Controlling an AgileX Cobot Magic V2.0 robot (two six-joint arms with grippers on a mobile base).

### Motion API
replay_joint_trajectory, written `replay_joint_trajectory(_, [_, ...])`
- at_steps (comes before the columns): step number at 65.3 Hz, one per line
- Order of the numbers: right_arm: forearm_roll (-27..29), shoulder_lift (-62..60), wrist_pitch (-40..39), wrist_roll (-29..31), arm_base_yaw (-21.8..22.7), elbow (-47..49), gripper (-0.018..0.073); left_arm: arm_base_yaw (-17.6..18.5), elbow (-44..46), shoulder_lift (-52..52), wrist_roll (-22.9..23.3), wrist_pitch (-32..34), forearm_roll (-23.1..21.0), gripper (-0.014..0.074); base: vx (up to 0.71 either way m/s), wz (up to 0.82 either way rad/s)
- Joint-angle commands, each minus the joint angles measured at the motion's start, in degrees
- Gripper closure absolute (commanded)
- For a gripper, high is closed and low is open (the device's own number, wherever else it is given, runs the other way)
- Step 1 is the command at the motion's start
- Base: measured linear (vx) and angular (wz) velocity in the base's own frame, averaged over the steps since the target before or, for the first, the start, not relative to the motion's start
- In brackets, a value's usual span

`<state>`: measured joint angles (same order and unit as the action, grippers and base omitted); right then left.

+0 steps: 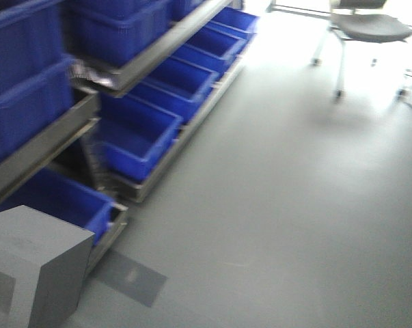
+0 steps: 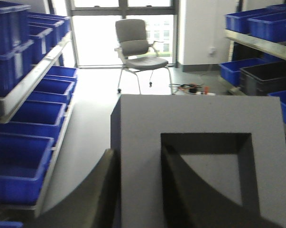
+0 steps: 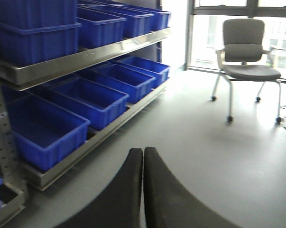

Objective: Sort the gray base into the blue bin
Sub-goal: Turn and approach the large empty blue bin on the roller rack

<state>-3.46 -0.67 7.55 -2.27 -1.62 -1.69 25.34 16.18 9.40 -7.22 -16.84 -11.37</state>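
Observation:
The gray base (image 2: 199, 118) fills the left wrist view, a matte gray block with its square recess facing the camera. My left gripper (image 2: 139, 149) is shut on it, with one finger (image 2: 102, 190) outside its left wall and the other inside the recess. In the front view the gray base (image 1: 35, 263) hangs at the lower left, above the floor. Several bright-blue bins line the rack; an open blue bin (image 1: 141, 147) sits on the bottom row just beyond the block. I cannot tell which one the task means. My right gripper (image 3: 143, 149) is shut and empty above the floor.
Metal shelving (image 3: 86, 54) with blue tubs runs along the left. A second rack on the right holds a black tub (image 2: 271, 76). A wheeled gray office chair (image 3: 247, 66) stands by the windows, with cables (image 2: 192, 89) on the floor near it. Open gray floor (image 1: 281, 205) lies between.

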Motion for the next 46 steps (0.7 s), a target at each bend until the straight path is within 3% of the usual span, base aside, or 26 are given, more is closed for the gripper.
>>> replay_joint_trajectory(1, [-0.36,-0.65,-4.25,0.37,0.17,-0.88,0.0568,0.16,1.68,0.53,0.21,5.99,-0.86,0.0602,0.24,1.01])
replay_joint_trajectory(20, [-0.36,-0.65,-4.25,0.37,0.17,-0.88,0.0568,0.16,1.68,0.53,0.21,5.99,-0.86,0.0602,0.22,0.94])
replay_joint_trajectory(46, [-0.36,-0.65,-4.25,0.37,0.17,-0.88,0.0568,0.16,1.68,0.53,0.21,5.99,-0.86,0.0602,0.17,0.7])
